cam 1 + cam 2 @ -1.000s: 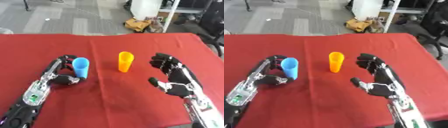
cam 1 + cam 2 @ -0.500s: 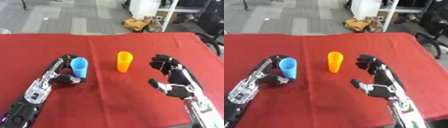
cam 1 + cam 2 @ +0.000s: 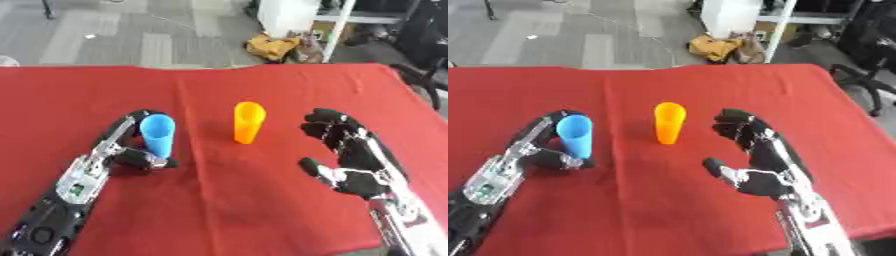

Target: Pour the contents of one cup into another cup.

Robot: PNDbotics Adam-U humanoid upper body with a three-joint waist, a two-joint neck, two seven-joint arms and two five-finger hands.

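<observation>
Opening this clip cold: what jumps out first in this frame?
Two bright cups on the red tablecloth: a blue cup at left, with the left hand curled round it, and an orange cup standing free and upright at the centre. To the right of the orange cup, the black right hand is held open, fingers spread, touching neither cup.

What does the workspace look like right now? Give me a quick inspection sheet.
Surface: red cloth-covered table, some creases.
Job's things: blue plastic cup upright at left; orange plastic cup upright at centre, standing free.
Clutter: nothing seen on the table.
Hands: left hand curled round the blue cup; right hand open beside the orange cup, not touching.
Cables: nothing seen on the table.
Surroundings: grey floor, yellow-brown bag, white unit, dark chair at right.
</observation>
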